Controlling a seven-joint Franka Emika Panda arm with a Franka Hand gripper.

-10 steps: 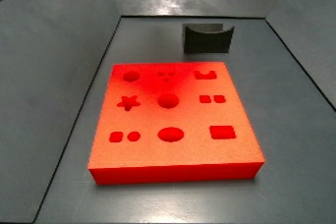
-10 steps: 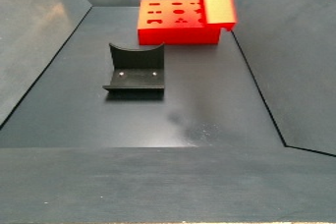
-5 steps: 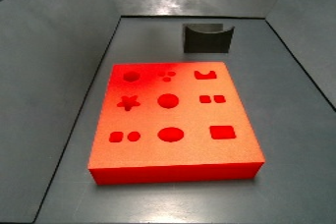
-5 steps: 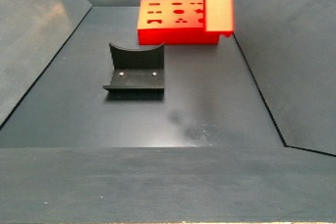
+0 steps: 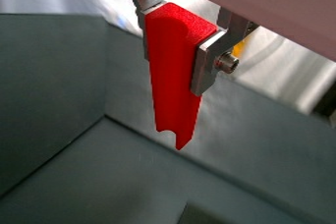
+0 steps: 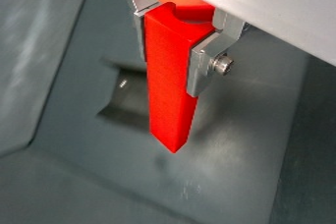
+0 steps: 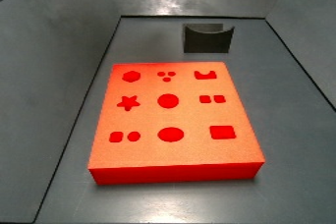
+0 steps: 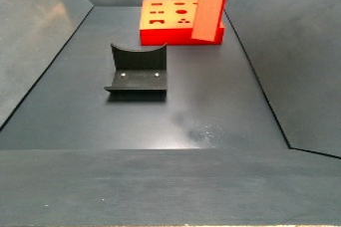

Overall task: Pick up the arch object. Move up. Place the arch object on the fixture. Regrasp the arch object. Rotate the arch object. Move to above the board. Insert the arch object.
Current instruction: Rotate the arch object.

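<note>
We see even, soft light. The board (image 7: 174, 120) glows oversaturated, and the floor (image 8: 200, 121) shows pale glare patches nearby. Wrist views are soft behind the gripper (image 5: 178, 31), backgrounds blown white.

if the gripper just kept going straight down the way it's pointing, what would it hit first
Probably the bin floor. The gripper holds the arch object hanging tip-down, above bare floor beside the fixture in a wrist view; depth is unclear.

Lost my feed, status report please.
Gripper shut on arch object, hanging upright, airborne. Fixture empty, board untouched. Nothing blocking.
</note>
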